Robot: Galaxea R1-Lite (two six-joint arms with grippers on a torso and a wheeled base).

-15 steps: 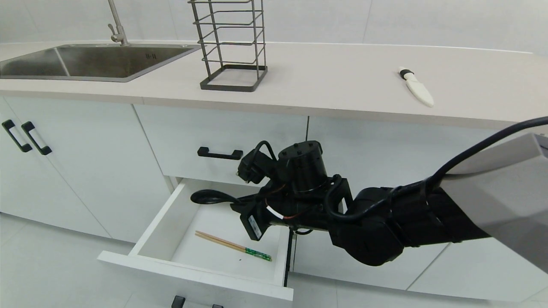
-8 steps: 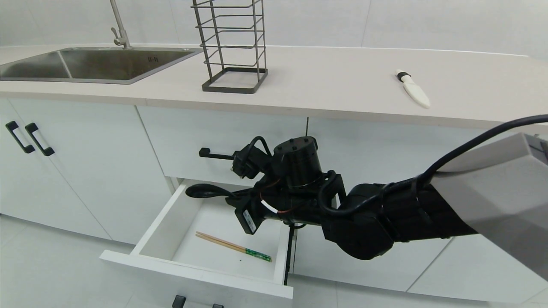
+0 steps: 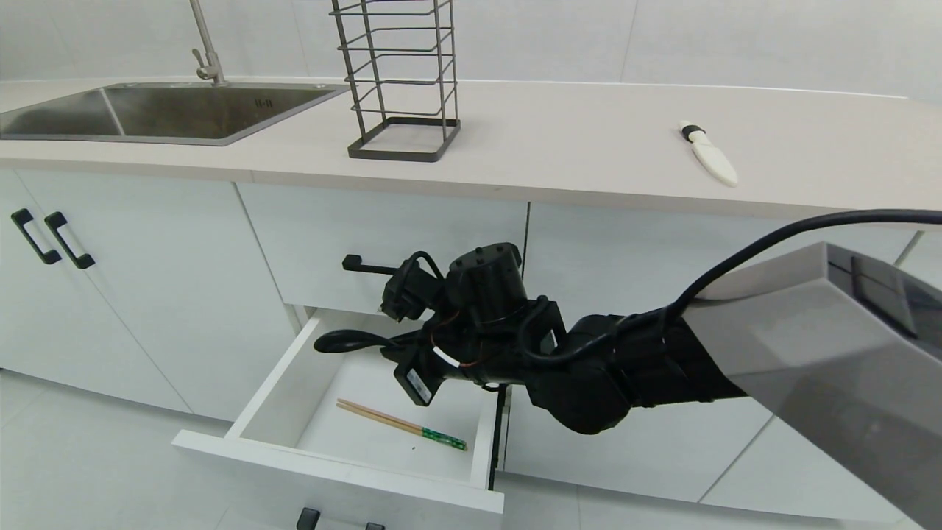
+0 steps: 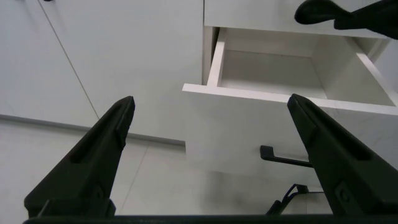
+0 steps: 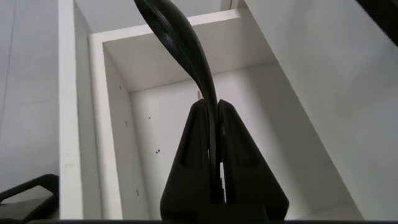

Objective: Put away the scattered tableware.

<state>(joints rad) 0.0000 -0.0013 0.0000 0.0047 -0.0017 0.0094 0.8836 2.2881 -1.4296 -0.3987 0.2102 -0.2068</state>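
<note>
The black spoon (image 3: 352,341) is pinched by its handle in the right gripper (image 3: 397,347), whose fingers are clamped tight on it. The bowl sticks out toward 9 o'clock in the head view, above the far end of the open drawer (image 3: 335,471). From the right wrist view, the spoon (image 5: 180,37) curves away from the closed fingertips of the gripper (image 5: 210,115), held in the air over the drawer's white floor.

A pair of wooden chopsticks (image 3: 401,424) with green ends lies on the drawer's floor at about 6 o'clock from the gripper, apart from the spoon.

The left gripper (image 4: 210,102) has its fingers spread wide with nothing between them. It sits low in front of the drawer, facing the drawer's front panel.

On the counter (image 3: 574,147) above:
- A tall dark wire rack (image 3: 394,155) stands at about 12 o'clock from the right gripper.
- A steel sink (image 3: 221,107) with its faucet (image 3: 206,51) sits between 10 and 11 o'clock.
- A white sheathed knife (image 3: 708,152) with a black band lies flat at about 2 o'clock, well apart from the rack.
</note>
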